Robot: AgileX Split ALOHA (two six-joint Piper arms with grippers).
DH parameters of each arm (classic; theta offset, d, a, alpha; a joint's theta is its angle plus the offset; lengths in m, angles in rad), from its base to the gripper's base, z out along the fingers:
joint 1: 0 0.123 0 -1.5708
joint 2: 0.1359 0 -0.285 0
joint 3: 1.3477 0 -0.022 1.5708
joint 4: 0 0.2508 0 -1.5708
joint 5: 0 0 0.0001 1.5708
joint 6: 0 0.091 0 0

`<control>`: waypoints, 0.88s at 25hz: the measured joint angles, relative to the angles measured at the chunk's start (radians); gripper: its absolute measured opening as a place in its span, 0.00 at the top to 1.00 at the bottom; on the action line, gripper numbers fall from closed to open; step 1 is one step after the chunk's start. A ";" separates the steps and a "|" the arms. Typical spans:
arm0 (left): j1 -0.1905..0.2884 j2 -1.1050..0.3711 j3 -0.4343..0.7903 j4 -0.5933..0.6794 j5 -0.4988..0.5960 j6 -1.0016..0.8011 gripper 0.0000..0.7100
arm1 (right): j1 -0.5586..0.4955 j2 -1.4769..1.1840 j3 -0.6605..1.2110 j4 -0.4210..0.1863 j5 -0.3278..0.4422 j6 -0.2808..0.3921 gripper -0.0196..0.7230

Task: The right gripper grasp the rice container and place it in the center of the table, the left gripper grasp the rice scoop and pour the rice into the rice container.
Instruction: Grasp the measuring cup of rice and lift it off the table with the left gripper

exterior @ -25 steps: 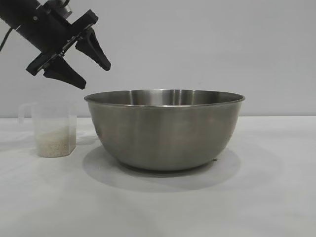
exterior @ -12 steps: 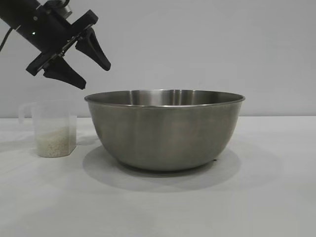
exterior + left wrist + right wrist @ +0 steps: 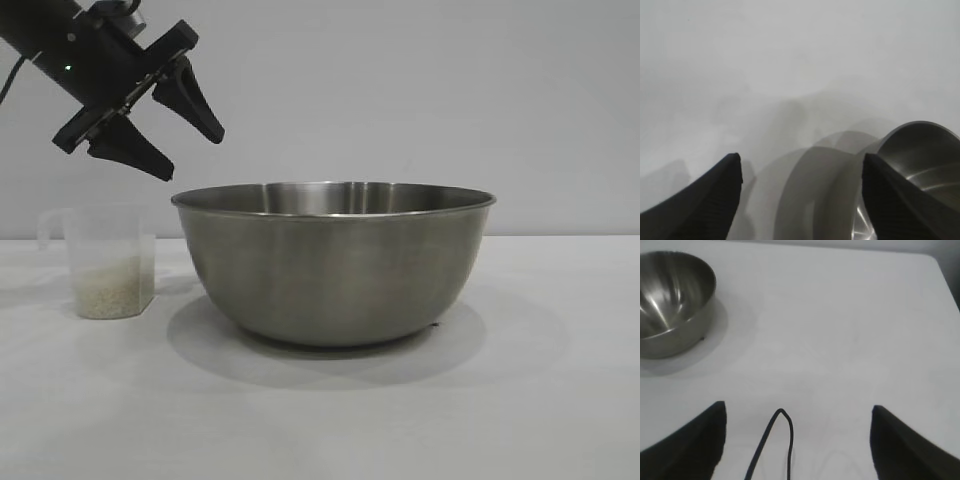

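The rice container, a large steel bowl, stands upright in the middle of the white table. Beside it on the left stands the rice scoop, a clear cup with a loop handle, and the rice fills its lower part. My left gripper hangs open above the gap between scoop and bowl rim, holding nothing. The left wrist view has the left gripper wide apart, with the bowl past one finger. My right gripper is open over bare table, well away from the bowl.
A thin black cable loop hangs between the right gripper's fingers. The table's far edge and rounded corner show in the right wrist view. A plain grey wall stands behind the table.
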 joint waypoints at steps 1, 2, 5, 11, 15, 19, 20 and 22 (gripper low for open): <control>0.000 -0.013 0.000 0.015 0.000 0.000 0.36 | 0.000 0.000 0.000 0.000 0.000 0.000 0.26; 0.002 -0.033 0.000 0.034 0.005 -0.004 0.36 | 0.000 0.000 0.000 0.000 0.000 0.000 0.26; 0.025 -0.109 0.000 0.105 0.025 -0.043 0.36 | 0.000 0.000 0.000 0.000 0.000 0.000 0.26; 0.043 -0.266 0.000 0.398 0.058 -0.236 0.36 | 0.000 0.000 0.000 0.000 0.000 0.000 0.26; 0.043 -0.351 0.000 0.625 0.149 -0.449 0.36 | 0.000 0.000 0.000 0.000 -0.001 0.000 0.26; 0.043 -0.410 0.002 0.832 0.256 -0.630 0.36 | 0.000 0.000 0.000 0.000 -0.001 0.000 0.26; 0.043 -0.425 0.011 0.878 0.270 -0.666 0.36 | 0.000 0.000 0.000 0.000 -0.001 0.000 0.26; 0.043 -0.457 0.042 0.956 0.289 -0.718 0.36 | 0.000 0.000 0.000 0.000 -0.001 0.000 0.26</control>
